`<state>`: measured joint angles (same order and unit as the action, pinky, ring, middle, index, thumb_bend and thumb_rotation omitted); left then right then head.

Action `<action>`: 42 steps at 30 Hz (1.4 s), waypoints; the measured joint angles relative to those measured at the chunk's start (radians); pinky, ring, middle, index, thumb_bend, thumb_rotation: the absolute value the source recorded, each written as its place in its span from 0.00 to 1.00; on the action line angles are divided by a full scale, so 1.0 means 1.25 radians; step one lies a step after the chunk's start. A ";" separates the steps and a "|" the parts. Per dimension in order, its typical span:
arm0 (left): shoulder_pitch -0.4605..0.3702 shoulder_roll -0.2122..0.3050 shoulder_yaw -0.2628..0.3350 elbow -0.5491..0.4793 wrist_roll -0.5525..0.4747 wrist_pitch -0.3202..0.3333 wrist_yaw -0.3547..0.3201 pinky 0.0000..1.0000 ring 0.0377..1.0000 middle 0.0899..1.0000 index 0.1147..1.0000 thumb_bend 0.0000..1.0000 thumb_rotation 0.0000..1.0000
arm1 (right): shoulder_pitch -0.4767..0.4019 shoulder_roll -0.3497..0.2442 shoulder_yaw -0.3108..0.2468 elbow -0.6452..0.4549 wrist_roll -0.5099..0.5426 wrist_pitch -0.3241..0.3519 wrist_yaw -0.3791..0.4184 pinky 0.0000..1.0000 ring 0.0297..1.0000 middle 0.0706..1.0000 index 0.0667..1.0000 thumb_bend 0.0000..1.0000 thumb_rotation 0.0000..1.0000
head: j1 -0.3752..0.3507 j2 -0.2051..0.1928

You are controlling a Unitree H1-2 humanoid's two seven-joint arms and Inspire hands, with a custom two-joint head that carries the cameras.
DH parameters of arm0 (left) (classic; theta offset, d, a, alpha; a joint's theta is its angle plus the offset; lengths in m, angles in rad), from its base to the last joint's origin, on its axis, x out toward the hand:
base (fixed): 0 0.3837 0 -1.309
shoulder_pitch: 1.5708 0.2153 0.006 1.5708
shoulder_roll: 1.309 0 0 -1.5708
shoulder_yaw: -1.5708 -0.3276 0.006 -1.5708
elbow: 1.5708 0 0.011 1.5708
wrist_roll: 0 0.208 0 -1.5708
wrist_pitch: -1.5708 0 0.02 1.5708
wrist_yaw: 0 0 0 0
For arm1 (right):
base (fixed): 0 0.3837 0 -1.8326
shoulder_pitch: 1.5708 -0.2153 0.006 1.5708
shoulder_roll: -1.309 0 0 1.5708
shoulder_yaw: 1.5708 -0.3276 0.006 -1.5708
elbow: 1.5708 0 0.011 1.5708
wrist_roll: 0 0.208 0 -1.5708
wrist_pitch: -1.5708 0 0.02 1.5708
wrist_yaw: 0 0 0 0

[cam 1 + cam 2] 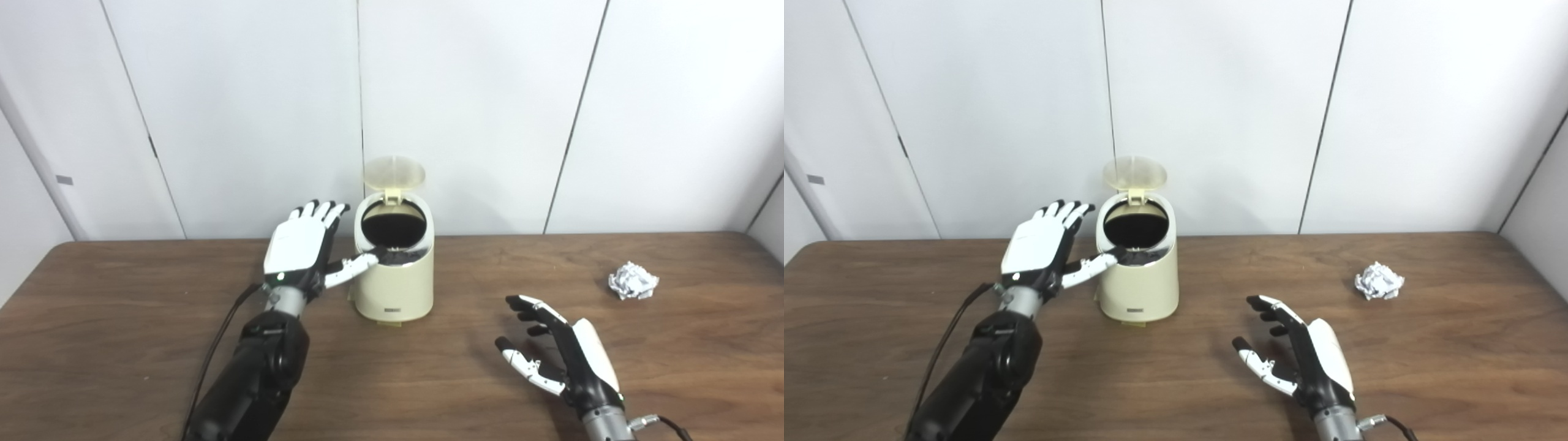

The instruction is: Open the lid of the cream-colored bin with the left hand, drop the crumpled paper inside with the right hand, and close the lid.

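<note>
My left hand (300, 248) beside small cream-colored plastic bin (395, 278), fingers spread, thumb on front rim btwn me & dark opening, prob. pressing latch. Translucent round lid (394, 173) up. Right hand (560, 352) fingers apart, holding nothing, waiting. White crumpled paper ball (633, 280) on brown wooden table (122, 343), well right of bin, not yet picked.

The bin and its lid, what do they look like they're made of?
Bin: likely plastic, smooth cream shell with a soft sheen and rounded moulded edges. Lid: thinner plastic, seemingly translucent, since the wall seam shows faintly through it.
</note>
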<state>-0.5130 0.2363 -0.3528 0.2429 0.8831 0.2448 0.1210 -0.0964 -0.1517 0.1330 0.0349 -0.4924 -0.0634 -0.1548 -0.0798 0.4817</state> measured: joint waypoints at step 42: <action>0.294 -0.055 0.221 -0.147 -0.377 -0.375 0.057 0.80 0.83 0.82 0.78 0.52 1.00 | -0.102 -0.209 -0.045 -0.010 -0.211 0.075 0.011 0.72 0.81 0.82 0.80 0.85 0.38 | -0.028 0.010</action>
<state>-0.1453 0.1671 -0.0759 0.0596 0.4120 -0.2245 0.1918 -0.2238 -0.4124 0.0766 0.0229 -0.7557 0.0309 -0.1415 -0.1150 0.4939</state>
